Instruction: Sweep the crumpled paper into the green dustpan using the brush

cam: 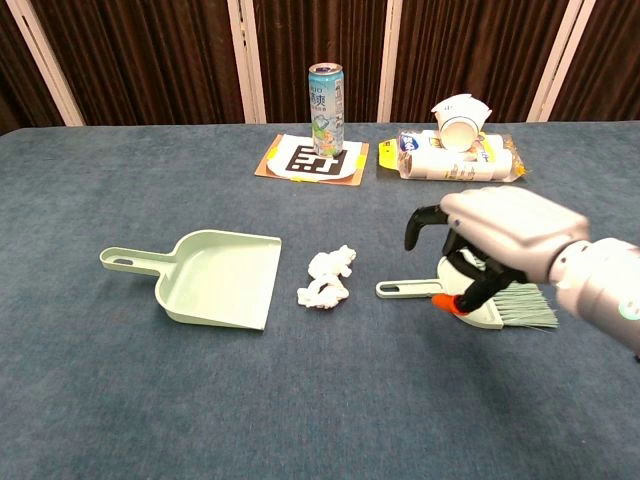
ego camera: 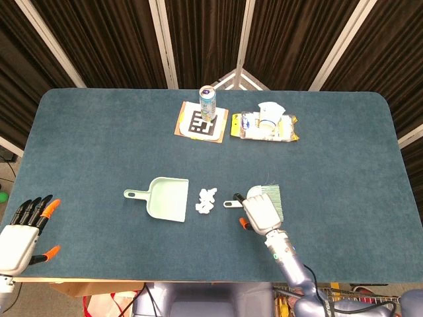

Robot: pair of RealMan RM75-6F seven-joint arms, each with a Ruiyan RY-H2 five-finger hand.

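Note:
The pale green dustpan (ego camera: pixel 162 199) (cam: pixel 222 280) lies flat at mid-table, handle to the left and mouth toward the crumpled white paper (ego camera: pixel 206 200) (cam: pixel 328 278), which sits just to its right. Right of the paper lies the brush (ego camera: pixel 267 195) (cam: pixel 505 308), its handle (cam: pixel 400 290) pointing at the paper. My right hand (ego camera: pixel 262 214) (cam: pixel 495 240) arches over the brush head, fingers curled downward but raised off the handle, thumb tip close to the brush base. It holds nothing. My left hand (ego camera: pixel 23 228) hovers over the near left table corner, fingers spread, far from the dustpan.
A drink can (ego camera: pixel 207 100) (cam: pixel 326 95) stands on a marker card (ego camera: pixel 201 123) at the back centre. A plastic packet with paper cups (ego camera: pixel 264 124) (cam: pixel 455 150) lies to its right. The near table edge runs just behind my right wrist.

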